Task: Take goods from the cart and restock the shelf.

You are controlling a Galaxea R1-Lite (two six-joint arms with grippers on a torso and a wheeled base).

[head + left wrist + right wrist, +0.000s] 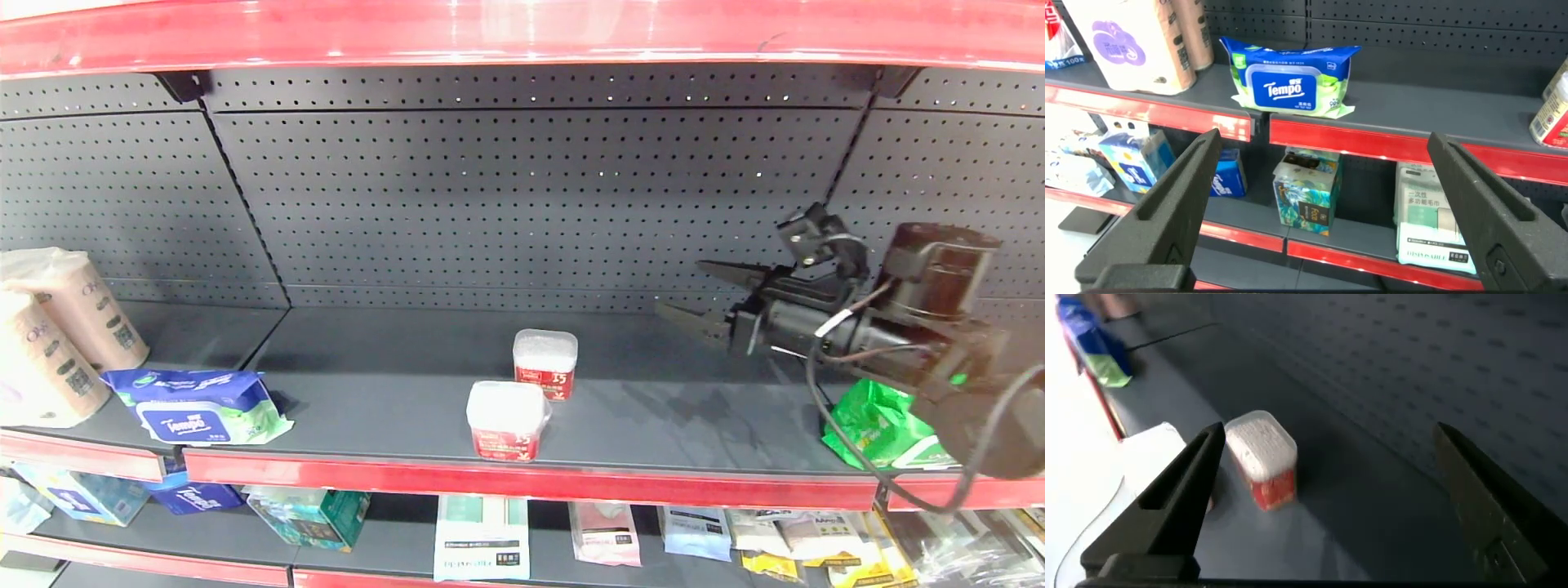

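Two small clear-lidded boxes with red labels stand on the grey shelf near its front edge, the rear box just behind and right of the front box. My right gripper hangs open above the shelf, to the right of both boxes, holding nothing. In the right wrist view the rear box lies ahead of the open right gripper, apart from it. My left gripper is open and empty in front of the shelf's red edge, below a blue wipes pack.
The blue wipes pack and wrapped paper rolls sit at the shelf's left end. A green pack lies at the right under my right arm. The lower shelf holds several packets and tissue boxes. Perforated panels back the shelf.
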